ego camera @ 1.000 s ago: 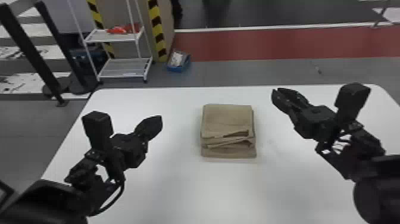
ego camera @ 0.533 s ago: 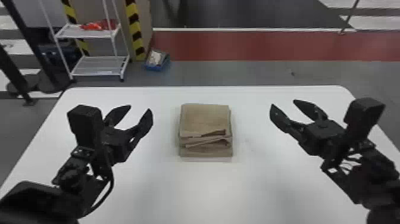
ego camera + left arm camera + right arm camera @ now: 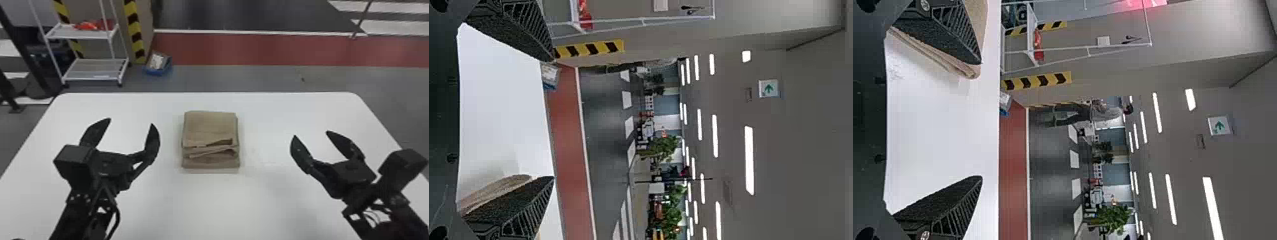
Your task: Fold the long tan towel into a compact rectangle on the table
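Bare white desk (image 3: 210, 204) is stretching between the left end effector (image 3: 131, 122) and the folded tan towel (image 3: 209, 127), and a wider bare strip is separating the towel from the right end effector (image 3: 311, 134). At desk level, the layered stack is obstructing the straight sideways path, while open surface is running along its near and far sides.
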